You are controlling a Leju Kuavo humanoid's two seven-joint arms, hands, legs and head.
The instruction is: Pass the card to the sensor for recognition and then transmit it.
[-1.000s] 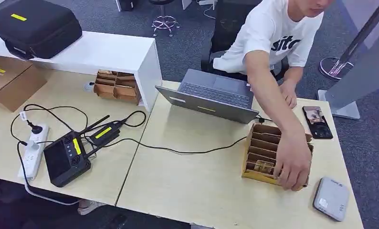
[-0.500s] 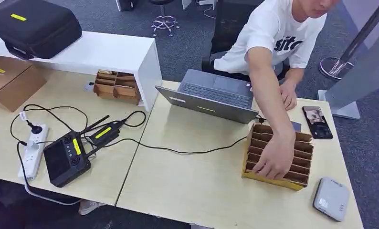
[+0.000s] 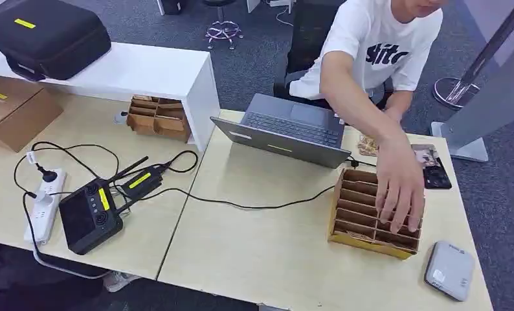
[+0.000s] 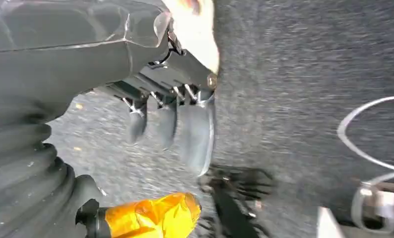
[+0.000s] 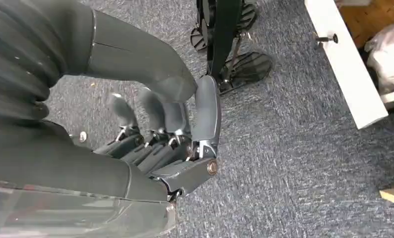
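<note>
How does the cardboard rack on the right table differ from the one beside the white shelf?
The right rack stands in the open near the table's front, with a person's hand resting on it; the left rack sits untouched against the white shelf. Both are brown, slotted cardboard.

One piece of lettering reads here: dark letters across the chest of the person's white T-shirt (image 3: 379, 45), just behind the open laptop (image 3: 287, 131), and what shows looks like "sito", the arm cutting across part of the word, so the spelling is not certain. Left of the laptop, yellow stickers sit on the black controller (image 3: 89, 214), on the black case (image 3: 47, 35) and on the cardboard box (image 3: 15, 110), all too small to read. The grey sensor (image 3: 448, 269), well to the laptop's near right, carries small marks that cannot be made out.
</note>
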